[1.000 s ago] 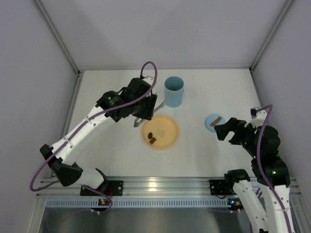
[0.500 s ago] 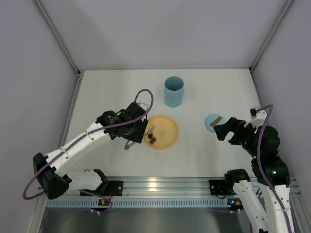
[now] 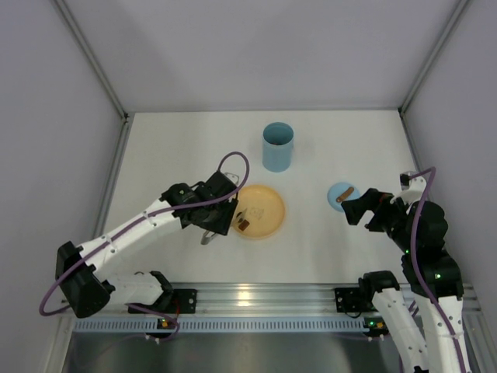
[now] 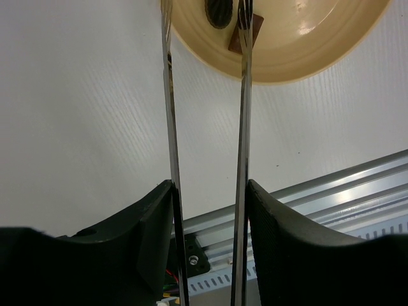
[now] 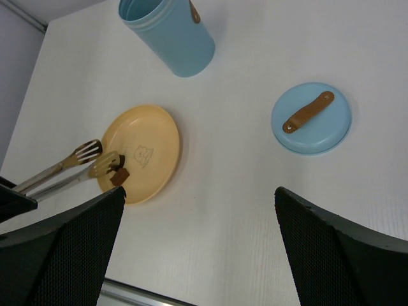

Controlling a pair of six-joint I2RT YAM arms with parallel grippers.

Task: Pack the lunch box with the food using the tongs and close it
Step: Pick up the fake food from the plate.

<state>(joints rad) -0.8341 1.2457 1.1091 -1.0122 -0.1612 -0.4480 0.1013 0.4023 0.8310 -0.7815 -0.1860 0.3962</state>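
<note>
Left jaws grasp the tongs (image 4: 243, 127) near the joined end. The tips reach ahead over one plate (image 4: 306, 51) holding two food pieces (image 4: 218, 11). One upright lunch box (image 3: 278, 146) is farther ahead. Left arm (image 3: 132, 229) stretches out, wrist pitched down. Right jaws are spread wide, one lid (image 5: 311, 118) just ahead.

Tongs (image 5: 87, 152) tips over plate (image 5: 159, 127), perhaps touching food (image 5: 120, 174)
</note>
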